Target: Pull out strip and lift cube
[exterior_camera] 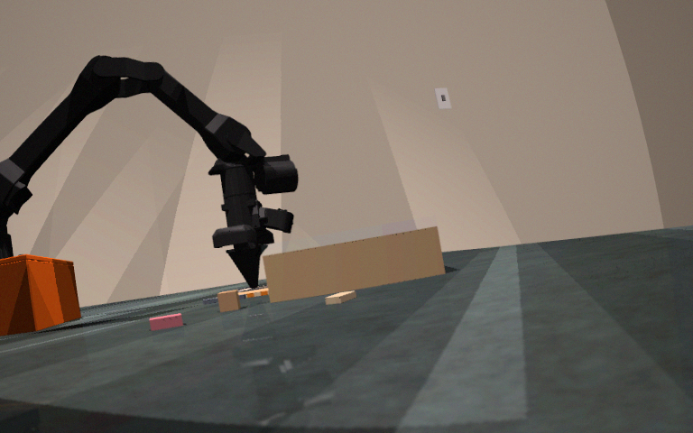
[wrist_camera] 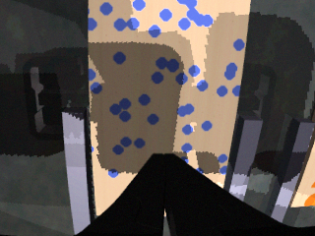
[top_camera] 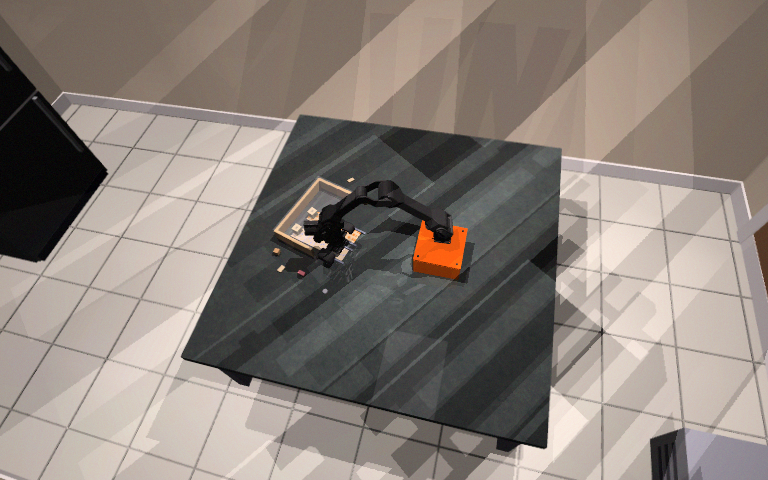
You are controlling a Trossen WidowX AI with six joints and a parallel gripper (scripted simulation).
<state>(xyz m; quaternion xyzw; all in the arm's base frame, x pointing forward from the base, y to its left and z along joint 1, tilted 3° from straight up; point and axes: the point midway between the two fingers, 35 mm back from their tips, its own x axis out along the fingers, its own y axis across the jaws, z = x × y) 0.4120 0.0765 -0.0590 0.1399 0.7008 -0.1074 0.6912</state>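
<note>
My gripper (exterior_camera: 254,285) (wrist_camera: 161,163) is shut and empty. It points down, its tips low over a pale strip with blue dots (wrist_camera: 209,143) in the wrist view. Grey rails (wrist_camera: 76,167) (wrist_camera: 243,152) flank this strip. A strip with orange dots (top_camera: 353,235) lies beside it and shows at the right edge of the wrist view. Pale cubes (top_camera: 312,211) (top_camera: 296,227) sit inside the wooden-walled box (top_camera: 297,206) (exterior_camera: 352,265) in the top view. I cannot read a label on them. The strips' far ends are out of the wrist view, and the arm covers part of the box.
Outside the box lie a pale flat block (top_camera: 350,179) (exterior_camera: 340,297), a brown cube (exterior_camera: 228,300) and a pink block (exterior_camera: 165,321). On another side lie a brown cube (top_camera: 276,251), a pale block (top_camera: 280,268), a pink block (top_camera: 301,272) and a small white ball (top_camera: 325,290).
</note>
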